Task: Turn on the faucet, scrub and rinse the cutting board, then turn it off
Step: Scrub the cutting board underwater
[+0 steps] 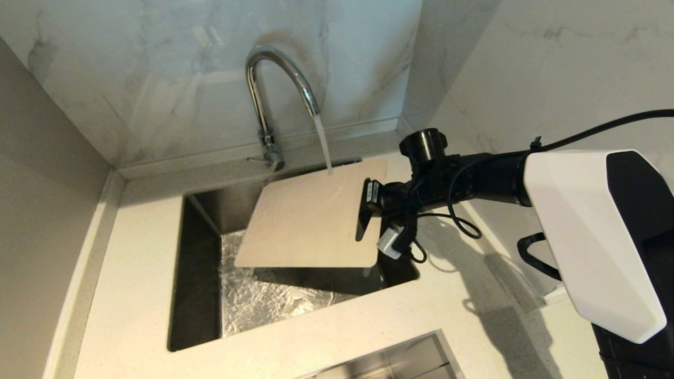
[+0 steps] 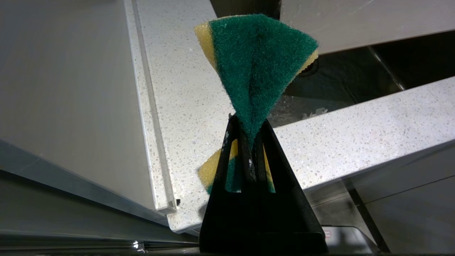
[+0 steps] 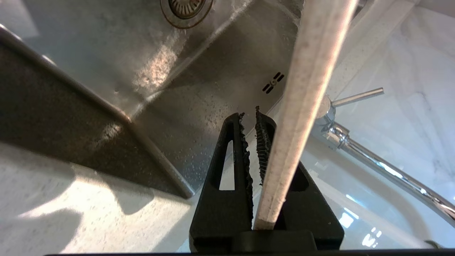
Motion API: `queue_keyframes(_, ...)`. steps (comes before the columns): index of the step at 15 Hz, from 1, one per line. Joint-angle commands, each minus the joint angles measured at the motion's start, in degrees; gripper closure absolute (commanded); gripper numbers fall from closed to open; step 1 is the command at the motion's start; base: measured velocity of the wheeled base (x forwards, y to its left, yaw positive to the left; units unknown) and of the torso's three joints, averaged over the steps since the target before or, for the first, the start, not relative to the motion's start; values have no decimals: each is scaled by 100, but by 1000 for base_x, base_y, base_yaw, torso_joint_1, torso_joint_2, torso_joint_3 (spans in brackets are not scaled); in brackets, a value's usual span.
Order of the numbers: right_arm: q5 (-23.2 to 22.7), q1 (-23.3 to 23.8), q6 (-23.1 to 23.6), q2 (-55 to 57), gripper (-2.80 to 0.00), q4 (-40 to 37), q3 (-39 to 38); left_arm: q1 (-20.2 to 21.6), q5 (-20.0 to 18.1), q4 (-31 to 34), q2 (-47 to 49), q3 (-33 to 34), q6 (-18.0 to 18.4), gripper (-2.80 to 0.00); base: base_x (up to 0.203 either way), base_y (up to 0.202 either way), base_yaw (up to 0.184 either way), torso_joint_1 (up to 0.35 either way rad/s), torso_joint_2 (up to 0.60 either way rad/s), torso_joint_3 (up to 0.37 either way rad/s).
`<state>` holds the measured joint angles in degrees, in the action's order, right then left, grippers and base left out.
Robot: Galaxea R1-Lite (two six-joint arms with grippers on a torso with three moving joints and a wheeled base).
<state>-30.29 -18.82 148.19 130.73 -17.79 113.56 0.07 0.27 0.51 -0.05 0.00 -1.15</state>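
- Cream-white plastic cutting board — held out over the sink, tilted, its far edge under the running stream from the faucet.
- Right claw: my working arm, fingers nearly closed, pinching the board's edge at the handle-slot end; in the right wrist view the board passes edge-on between the serrated pads.
- Left claw: out of the head view, clamped tight on a green-and-yellow sponge above the counter near the sink's corner.
- Step, as I judge it: rinsing, with water on.
- Risk — a wet, thin board held at one end could pivot or slip from the pads under the water's push and drop into the sink.
- Risk: water running along the tilted board toward my claw, or splashing onto the counter.
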Motion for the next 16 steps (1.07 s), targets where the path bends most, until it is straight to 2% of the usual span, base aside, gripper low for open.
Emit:
queue_keyframes(1, -20, -53, 79, 23, 0, -25, -9, 1, 4, -3, -3, 18, -8, 0, 0, 0, 0, 0, 0, 0)
queue_keyframes(6, -64, -376, 87, -165, 0, -165, -168, 1, 0, -7, 5, 18, 1, 0, 0, 0, 0, 0, 0, 0)
queue_keyframes(10, -113, -549, 87, -571, 0, -199, -556, 2, 3, 38, -1, -95, 205, 0, 0, 0, 0, 0, 0, 0)
queue_keyframes(13, -137, -571, 79, -918, 0, -182, -902, -10, 22, 418, 428, -1172, 211, 0, 0, 0, 0, 0, 0, 0)
queue_keyframes(16, -161, -721, -17, -1111, 0, -173, -905, -133, 128, 598, 1608, -2622, 223, 0, 0, 0, 0, 0, 0, 0)
